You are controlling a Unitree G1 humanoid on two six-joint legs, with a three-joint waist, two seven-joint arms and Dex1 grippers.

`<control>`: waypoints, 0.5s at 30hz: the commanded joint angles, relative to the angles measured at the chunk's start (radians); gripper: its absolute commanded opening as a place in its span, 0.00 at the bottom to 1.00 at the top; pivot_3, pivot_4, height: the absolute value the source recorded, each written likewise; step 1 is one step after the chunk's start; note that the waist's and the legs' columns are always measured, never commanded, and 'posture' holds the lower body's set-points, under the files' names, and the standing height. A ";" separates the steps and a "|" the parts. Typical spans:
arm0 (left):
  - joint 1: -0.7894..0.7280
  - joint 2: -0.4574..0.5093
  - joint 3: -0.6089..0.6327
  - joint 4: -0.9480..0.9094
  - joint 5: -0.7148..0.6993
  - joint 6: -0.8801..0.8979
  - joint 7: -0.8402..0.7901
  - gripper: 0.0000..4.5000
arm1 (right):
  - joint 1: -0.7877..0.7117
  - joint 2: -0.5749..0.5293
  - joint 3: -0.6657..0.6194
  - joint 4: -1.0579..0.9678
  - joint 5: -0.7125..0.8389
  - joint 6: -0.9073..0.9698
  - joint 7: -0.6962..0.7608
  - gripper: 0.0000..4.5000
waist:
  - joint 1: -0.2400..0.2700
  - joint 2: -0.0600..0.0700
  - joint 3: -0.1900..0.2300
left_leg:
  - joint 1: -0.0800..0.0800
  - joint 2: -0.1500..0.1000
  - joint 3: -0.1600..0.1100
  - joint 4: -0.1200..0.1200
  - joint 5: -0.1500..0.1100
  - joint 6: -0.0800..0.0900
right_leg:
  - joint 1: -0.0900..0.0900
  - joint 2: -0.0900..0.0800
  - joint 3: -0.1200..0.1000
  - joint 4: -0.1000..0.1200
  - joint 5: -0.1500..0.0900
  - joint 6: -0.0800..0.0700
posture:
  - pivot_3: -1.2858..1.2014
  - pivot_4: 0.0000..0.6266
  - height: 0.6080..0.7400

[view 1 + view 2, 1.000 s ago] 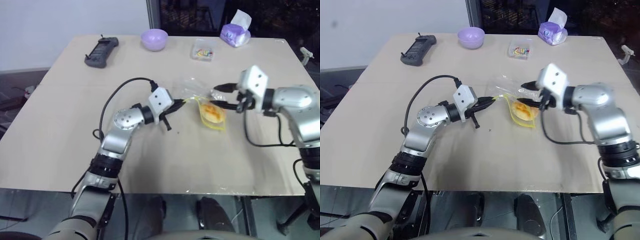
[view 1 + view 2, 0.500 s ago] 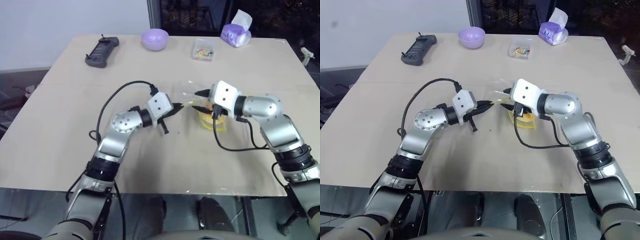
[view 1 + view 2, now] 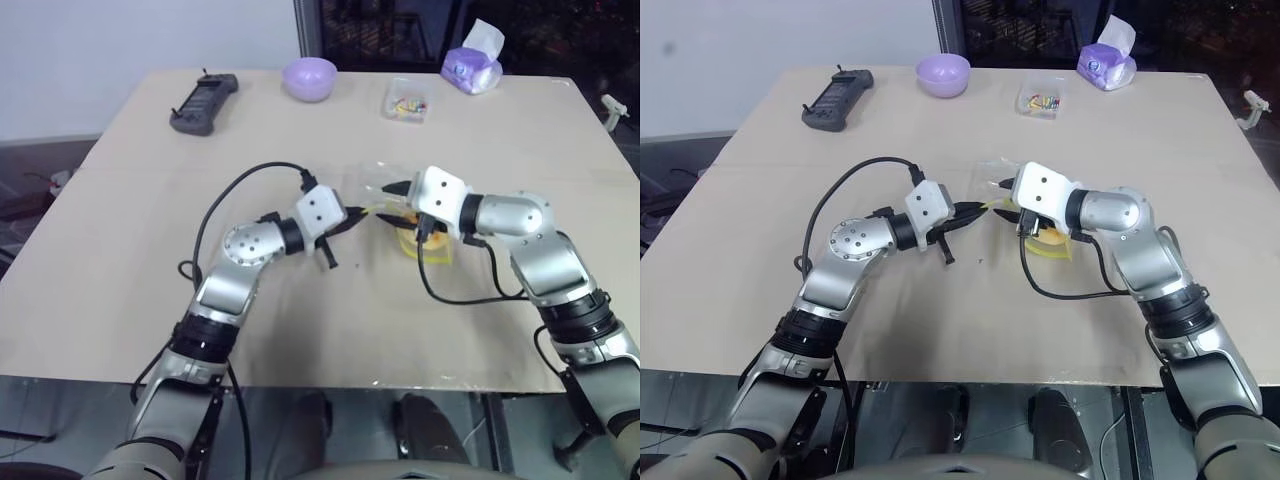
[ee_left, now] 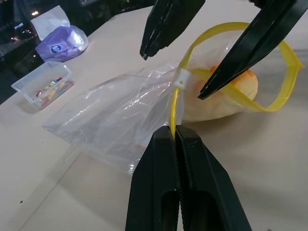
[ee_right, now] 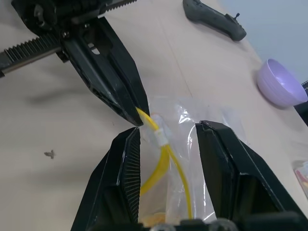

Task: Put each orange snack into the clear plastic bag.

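1. Left gripper (image 4: 176, 132): clamped on yellow zip strip (image 4: 172, 111) of clear plastic bag (image 4: 115, 118).
2. Right gripper (image 5: 166, 137): fingers apart, straddling the strip.
3. Orange snack (image 4: 240, 86): inside the bag, mid-table (image 3: 130, 200).

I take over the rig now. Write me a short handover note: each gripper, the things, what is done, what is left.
Left gripper: shut on the yellow zip strip of the crinkly clear plastic bag, at the mouth's end.
Right gripper: open, fingers on either side of the strip beside the slider.
Round golden-orange snack: inside the bag, on the table.
Done: snack is bagged.
Left: probably closing the zip.
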 commanded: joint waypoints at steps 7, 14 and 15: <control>0.005 0.004 0.011 -0.048 -0.004 -0.012 0.006 0.00 | -0.030 0.013 0.003 -0.013 -0.013 -0.033 -0.009 0.33 | 0.000 0.000 0.000 | 0.000 0.000 0.000 0.000 0.000 0.000 | 0.000 0.000 0.000 0.000 0.000 0.000 | 0.52 0.24 1.00; 0.003 0.002 0.008 -0.043 0.000 -0.015 0.009 0.00 | -0.031 0.015 -0.002 -0.005 -0.026 -0.035 -0.019 0.05 | 0.000 0.000 0.000 | 0.000 0.000 0.000 0.000 0.000 0.000 | 0.000 0.000 0.000 0.000 0.000 0.000 | 0.52 0.24 1.00; 0.002 0.001 0.008 -0.043 0.000 -0.015 0.010 0.00 | -0.031 0.015 -0.002 -0.004 -0.029 -0.036 -0.020 0.05 | 0.000 0.000 0.000 | 0.000 0.000 0.000 0.000 0.000 0.000 | 0.000 0.000 0.000 0.000 0.000 0.000 | 0.52 0.24 1.00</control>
